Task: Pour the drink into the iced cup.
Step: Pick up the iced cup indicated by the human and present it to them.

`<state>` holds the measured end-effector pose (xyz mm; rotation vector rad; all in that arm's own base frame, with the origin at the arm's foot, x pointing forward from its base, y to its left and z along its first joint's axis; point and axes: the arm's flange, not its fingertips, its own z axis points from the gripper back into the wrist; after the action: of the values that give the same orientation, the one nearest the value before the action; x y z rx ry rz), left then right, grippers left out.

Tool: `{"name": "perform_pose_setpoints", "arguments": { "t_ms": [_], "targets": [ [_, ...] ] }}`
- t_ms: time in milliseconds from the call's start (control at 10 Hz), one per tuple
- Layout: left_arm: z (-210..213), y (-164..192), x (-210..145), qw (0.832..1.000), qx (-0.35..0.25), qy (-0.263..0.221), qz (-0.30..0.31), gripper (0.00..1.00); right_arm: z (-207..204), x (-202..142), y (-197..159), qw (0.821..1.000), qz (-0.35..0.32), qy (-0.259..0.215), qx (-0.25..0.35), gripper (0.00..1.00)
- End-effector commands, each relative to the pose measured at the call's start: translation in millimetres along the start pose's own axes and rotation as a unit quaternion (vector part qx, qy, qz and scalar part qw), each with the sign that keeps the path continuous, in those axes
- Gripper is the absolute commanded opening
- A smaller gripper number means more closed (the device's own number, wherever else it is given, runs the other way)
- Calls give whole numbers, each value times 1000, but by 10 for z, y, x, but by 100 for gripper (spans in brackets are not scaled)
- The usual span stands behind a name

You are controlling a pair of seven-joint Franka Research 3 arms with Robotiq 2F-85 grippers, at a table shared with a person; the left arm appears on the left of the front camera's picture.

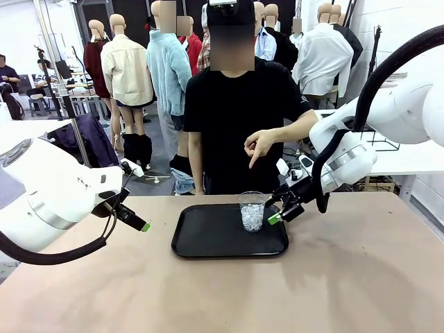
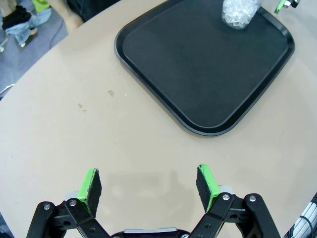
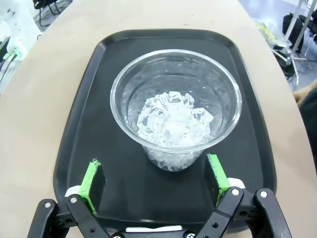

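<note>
A clear plastic iced cup (image 1: 251, 211) stands upright on a black tray (image 1: 208, 236), its lower half filled with ice cubes. In the right wrist view the iced cup (image 3: 176, 119) sits just ahead of my right gripper (image 3: 156, 181), whose open fingers flank its base without touching. My right gripper (image 1: 277, 215) hovers at the cup's right side. My left gripper (image 1: 139, 223) hangs open above bare table left of the tray, with nothing between its fingers (image 2: 94, 186). The iced cup (image 2: 239, 12) also shows at the tray's far end. The drink is out of view.
A person in a black shirt stands at the far side, one hand (image 1: 262, 144) pointing down above the cup. The tan table (image 1: 347, 277) has free room on both sides of the tray (image 2: 208, 69).
</note>
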<state>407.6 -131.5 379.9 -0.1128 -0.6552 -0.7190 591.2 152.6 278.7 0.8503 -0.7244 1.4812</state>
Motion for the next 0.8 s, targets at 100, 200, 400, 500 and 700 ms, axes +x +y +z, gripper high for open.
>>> {"name": "perform_pose_setpoints", "arguments": {
  "t_ms": [100, 200, 400, 500, 700],
  "targets": [
    [6, -2, 1, 1000, 6, -2, -4, 100, -89, -1, 65, 1000, 7, -17, -6, 100],
    [6, -2, 1, 1000, 6, -2, -4, 100, -106, 5, 73, 1000, 11, -16, -11, 100],
    [6, -2, 1, 1000, 6, -2, -4, 100, -157, 7, 63, 999, 8, -8, -44, 100],
    [6, -2, 1, 1000, 6, -2, -4, 100, -200, 11, 63, 999, 9, -9, -46, 100],
    [6, -2, 1, 1000, 6, -2, -4, 100, -251, -15, 57, 999, 6, -10, -53, 100]
  ]
}}
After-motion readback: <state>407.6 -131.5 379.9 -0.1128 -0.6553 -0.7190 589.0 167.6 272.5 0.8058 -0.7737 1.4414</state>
